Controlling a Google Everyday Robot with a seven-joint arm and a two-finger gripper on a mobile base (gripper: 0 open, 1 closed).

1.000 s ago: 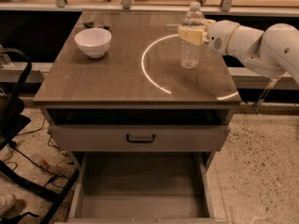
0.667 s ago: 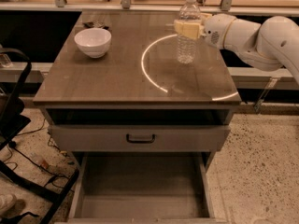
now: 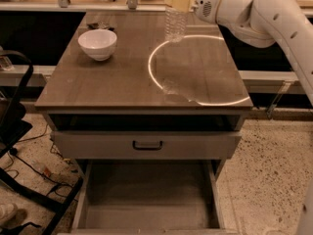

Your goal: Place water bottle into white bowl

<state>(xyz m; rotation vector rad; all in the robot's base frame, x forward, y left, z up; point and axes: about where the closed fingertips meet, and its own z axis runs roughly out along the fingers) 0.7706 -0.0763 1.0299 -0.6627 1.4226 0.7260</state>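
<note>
Dana: Up and leftward goes the tall clear ribbed plastic bottle (image 3: 175, 23). A second ago its base was on the brown wooden table (image 3: 122, 87), and now it hangs clear of the top near the far edge!

Rik: Take me across, left to right.

Dana: Far left, the small round glossy white ceramic bowl (image 3: 98, 44) sits upright near the table's back-left corner, with nothing in it that I can see. Well apart to its right, the bottle dangles upright, the pale two-finger gripper (image 3: 178, 0) pinching it high up near the neck. Right again, the white arm (image 3: 254, 13) reaches in from the side.

Rik: Where does this go sour?

Dana: I'd say the grip point. Held that high, the long body could swing as it travels, and the base might clip the bowl's rim and shove it.

Rik: And the release?

Dana: Riskier yet, I reckon. The bottle's far taller than the bowl is deep. Let go standing, it likely topples out over the rim and maybe rolls off the table toward that open bottom drawer (image 3: 146, 199).
</note>
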